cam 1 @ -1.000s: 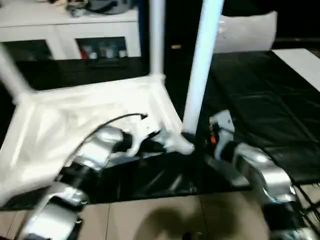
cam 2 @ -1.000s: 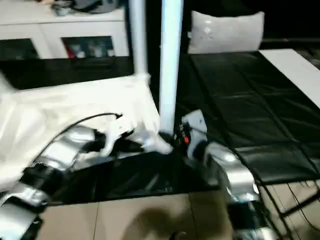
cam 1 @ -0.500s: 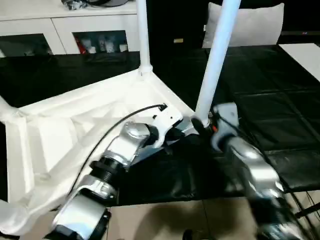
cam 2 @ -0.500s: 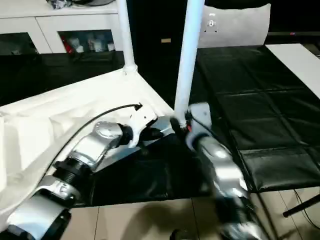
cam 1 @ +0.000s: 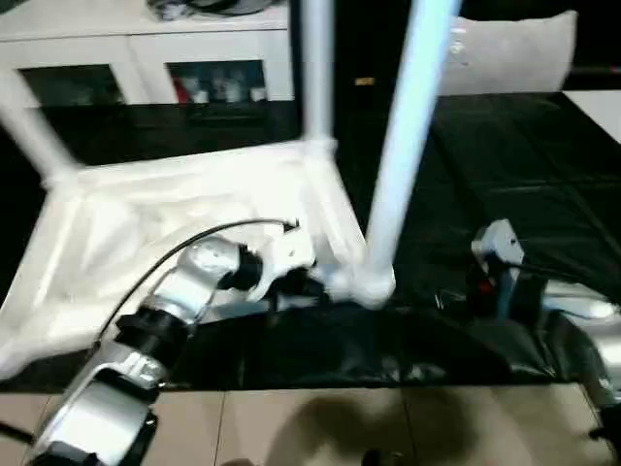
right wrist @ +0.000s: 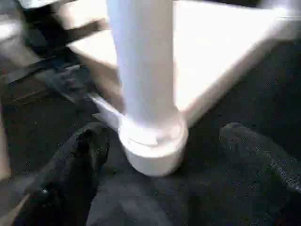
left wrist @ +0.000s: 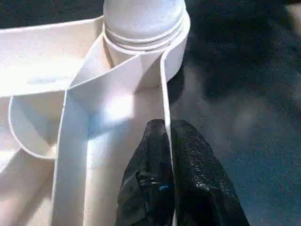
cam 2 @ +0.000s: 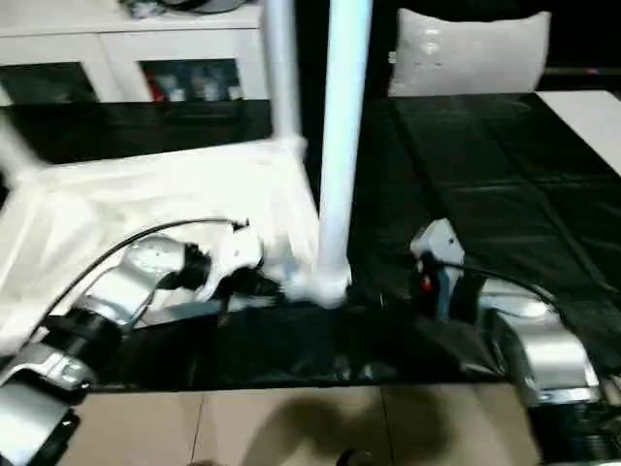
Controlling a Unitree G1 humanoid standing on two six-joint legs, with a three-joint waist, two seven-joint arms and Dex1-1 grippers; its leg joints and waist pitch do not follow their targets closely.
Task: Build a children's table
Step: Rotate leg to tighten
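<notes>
Children's table [cam 1: 184, 209], white plastic, is laid upside down on the black-covered desk [cam 1: 524, 175], ribbed underside upward. Three legs are seen standing in its corner sockets: the near leg [cam 1: 398, 146] at the corner nearest the robot, a second leg [cam 1: 315, 68] at the far corner, a third leg [cam 1: 29, 136] at the far left corner, leaning.

Left gripper [left wrist: 167, 141] is seen with its fingers [left wrist: 150, 155] closed upon the thin rim wall of the top, just beside the near leg's socket [left wrist: 141, 47].

Right gripper [right wrist: 160, 146] is seen with its fingers [right wrist: 80, 155] spread wide, one to each side of the near leg's base, nothing held.

White glass-doored cabinet [cam 1: 146, 58] and a pale cushion [cam 2: 471, 49] are seen behind the desk.
</notes>
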